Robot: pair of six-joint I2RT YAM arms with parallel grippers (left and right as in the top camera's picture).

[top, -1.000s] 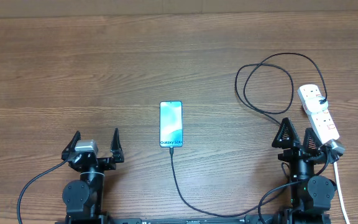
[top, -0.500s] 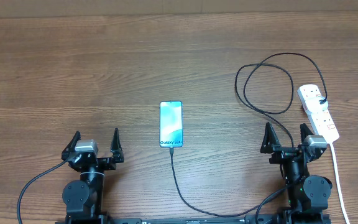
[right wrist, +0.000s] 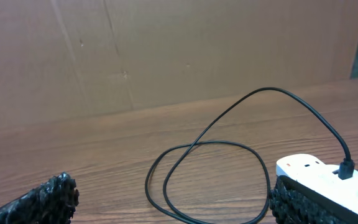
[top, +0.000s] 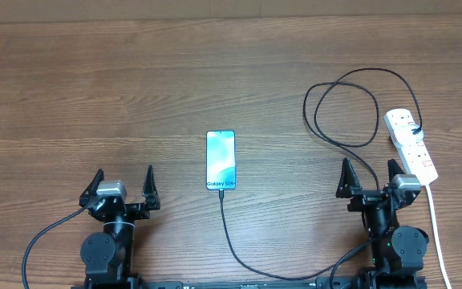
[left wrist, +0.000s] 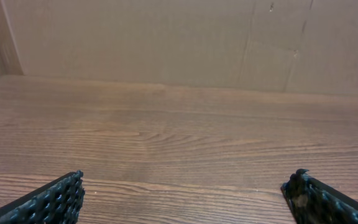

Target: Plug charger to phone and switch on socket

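The phone [top: 221, 160] lies in the middle of the table, blue screen up. The black charger cable [top: 228, 229] runs from its near end toward the front edge; its connector tip meets the phone's near end. The cable loops in coils [top: 343, 108] at the right and plugs into the white socket strip [top: 411, 146] at the far right. In the right wrist view the coils [right wrist: 210, 180] and the socket [right wrist: 319, 174] show ahead. My left gripper [top: 123, 186] is open and empty near the front left. My right gripper [top: 370, 178] is open and empty, just left of the socket.
The socket's thick white cord [top: 438, 233] runs toward the front edge at the right of my right arm. A brown cardboard wall [left wrist: 179, 37] stands behind the wooden table [top: 95, 96].
One second ago my right gripper was turned toward the socket strip. It has swung back left and now faces straight ahead. The left arm has not moved.
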